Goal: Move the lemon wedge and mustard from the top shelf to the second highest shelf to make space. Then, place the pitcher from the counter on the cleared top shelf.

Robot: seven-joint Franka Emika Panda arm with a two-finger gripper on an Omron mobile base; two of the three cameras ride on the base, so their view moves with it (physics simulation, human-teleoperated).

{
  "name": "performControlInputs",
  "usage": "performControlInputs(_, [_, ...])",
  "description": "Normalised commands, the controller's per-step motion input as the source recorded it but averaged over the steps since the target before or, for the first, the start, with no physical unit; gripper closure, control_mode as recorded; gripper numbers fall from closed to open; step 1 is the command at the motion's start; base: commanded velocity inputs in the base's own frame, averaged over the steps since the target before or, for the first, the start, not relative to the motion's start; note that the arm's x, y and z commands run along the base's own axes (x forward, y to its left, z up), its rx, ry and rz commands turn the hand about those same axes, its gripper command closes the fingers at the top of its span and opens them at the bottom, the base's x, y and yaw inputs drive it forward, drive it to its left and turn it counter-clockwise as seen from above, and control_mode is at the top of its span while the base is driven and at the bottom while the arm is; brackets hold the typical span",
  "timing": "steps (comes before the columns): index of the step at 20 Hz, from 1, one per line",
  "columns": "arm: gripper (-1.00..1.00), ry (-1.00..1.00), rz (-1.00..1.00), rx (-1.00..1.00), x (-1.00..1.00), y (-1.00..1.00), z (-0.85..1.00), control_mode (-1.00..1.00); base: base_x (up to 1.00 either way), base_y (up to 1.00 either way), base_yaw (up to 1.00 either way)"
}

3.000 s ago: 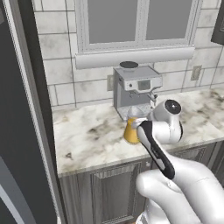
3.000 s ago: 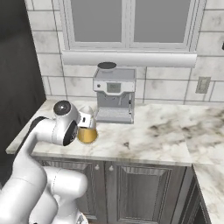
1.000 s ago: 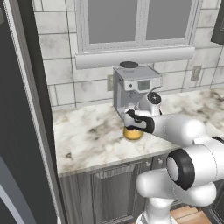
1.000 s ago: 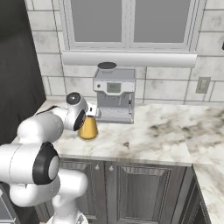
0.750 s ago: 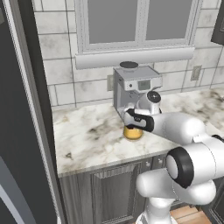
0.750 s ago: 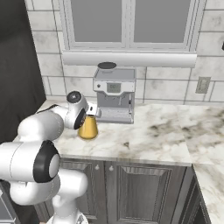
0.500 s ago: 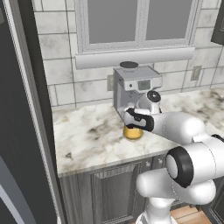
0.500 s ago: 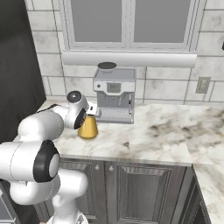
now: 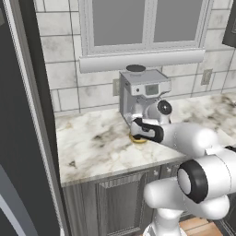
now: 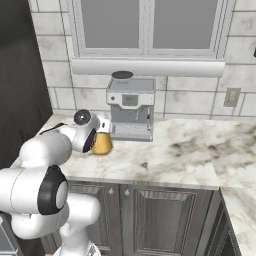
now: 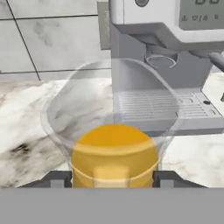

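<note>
The pitcher (image 11: 114, 153), clear with orange liquid in its lower part, stands on the beige marbled counter (image 9: 92, 145) just in front of the coffee machine. My gripper (image 11: 113, 180) reaches in level from the near side, one dark fingertip (image 11: 59, 179) against each flank of the orange body, shut on it. The base views show the pitcher (image 9: 138, 139) (image 10: 102, 144) half hidden behind the hand (image 9: 146, 130) (image 10: 95, 134) and resting on the counter (image 10: 170, 155). The lemon wedge, mustard and both shelves are out of view.
A grey coffee machine (image 9: 143, 92) (image 10: 131, 107) (image 11: 166, 65) stands right behind the pitcher against the tiled wall under a window. A dark fridge side (image 9: 18, 115) (image 10: 20, 75) rises at the left end of the counter. Bare counter stretches to the right.
Three seconds ago the hand was already right beside the pitcher, but at a different angle. Over the last second the arm barely moved and the fingers drew in slightly on the pitcher.
</note>
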Motion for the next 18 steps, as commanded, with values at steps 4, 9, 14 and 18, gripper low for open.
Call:
performControlInputs(4, [1.00,-0.23,0.01,0.00,-0.27,0.03,0.17,-1.00,0.00,0.00,0.00])
performControlInputs(9, [1.00,0.00,0.00,-0.01,-0.43,0.01,0.60,-1.00,0.00,0.00,0.00])
performControlInputs(14, [1.00,0.05,0.00,-0.09,-0.58,0.00,0.85,-1.00,0.00,0.00,0.00])
performControlInputs(18, [1.00,0.07,0.00,-0.12,-0.56,0.00,0.95,-1.00,0.00,0.00,0.00])
